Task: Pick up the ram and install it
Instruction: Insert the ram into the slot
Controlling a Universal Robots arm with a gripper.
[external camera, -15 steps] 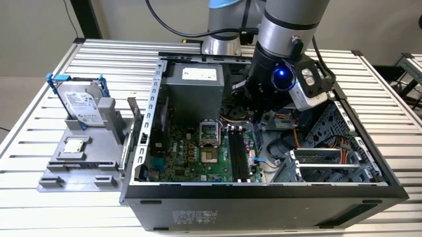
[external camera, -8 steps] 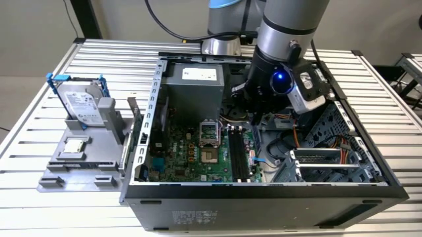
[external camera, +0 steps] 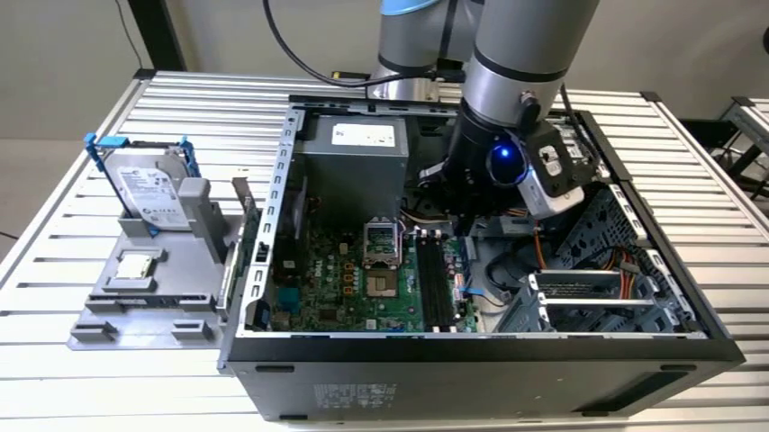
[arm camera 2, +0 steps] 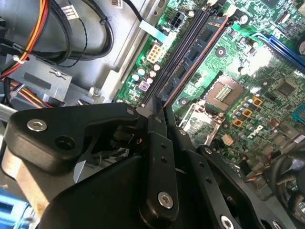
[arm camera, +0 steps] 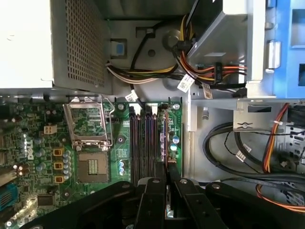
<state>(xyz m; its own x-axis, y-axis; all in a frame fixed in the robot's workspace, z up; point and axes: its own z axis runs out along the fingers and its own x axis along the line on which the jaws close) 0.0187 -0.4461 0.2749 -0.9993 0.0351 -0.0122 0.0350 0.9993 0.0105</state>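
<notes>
The tool (arm camera: 167, 188) is down inside the open computer case (external camera: 481, 346), its two black fingers (arm camera: 151, 202) nearly closed on the ram (arm camera: 166, 152), a thin green stick seen edge-on and standing in line with the dark memory slots (arm camera: 143, 148) on the green board (external camera: 348, 279) (whether it is seated I cannot tell). On the counter (external camera: 673, 162), at the exterior view's left, a grey holder (external camera: 144, 297) carries a silver hard drive (external camera: 150, 193) in a blue bracket and a small square chip (external camera: 135, 265).
</notes>
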